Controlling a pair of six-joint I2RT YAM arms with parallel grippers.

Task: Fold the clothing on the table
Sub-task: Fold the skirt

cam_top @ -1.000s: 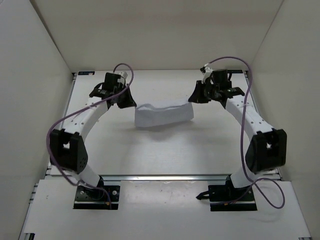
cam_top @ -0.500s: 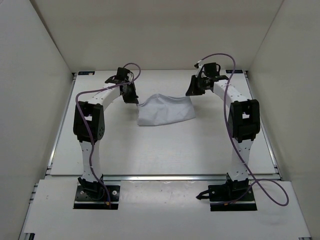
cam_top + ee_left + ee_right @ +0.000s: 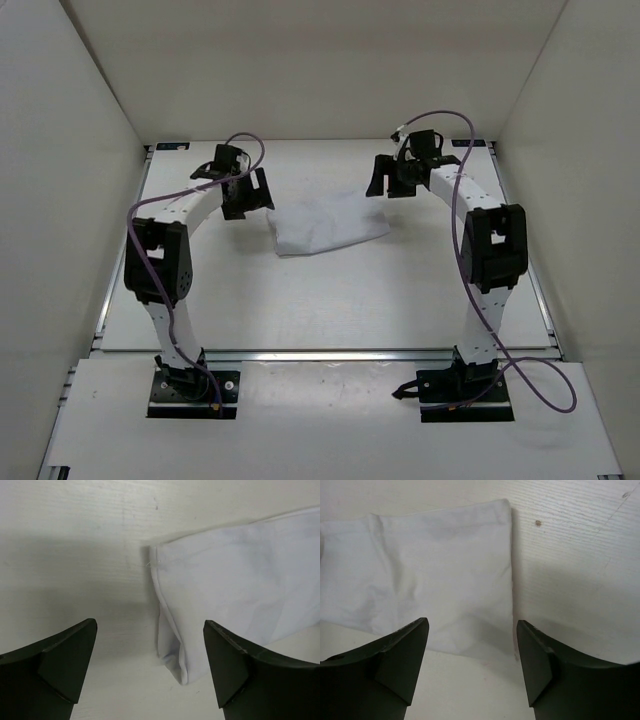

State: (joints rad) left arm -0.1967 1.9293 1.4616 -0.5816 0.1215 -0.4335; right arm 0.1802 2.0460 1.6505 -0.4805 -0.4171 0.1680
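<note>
The clothing (image 3: 327,222) is a small white cloth lying folded and flat on the far half of the table (image 3: 330,300). My left gripper (image 3: 252,196) hovers just off its left end, open. In the left wrist view the cloth's (image 3: 240,580) folded corner lies between and beyond the spread fingers of that gripper (image 3: 150,625), apart from both. My right gripper (image 3: 384,182) hangs open over the cloth's far right corner. In the right wrist view the cloth's (image 3: 430,565) right edge runs between the spread fingers of that gripper (image 3: 472,621), and nothing is gripped.
Pale walls enclose the table on three sides. A metal rail (image 3: 330,353) runs along the near edge, with both arm bases (image 3: 190,385) on the near side of it. Purple cables (image 3: 455,118) loop over both arms.
Both grippers were shut on the cloth's ends and now stand open. The cloth, held up before, has settled flat on the table. The left arm's elbow has swung left.
</note>
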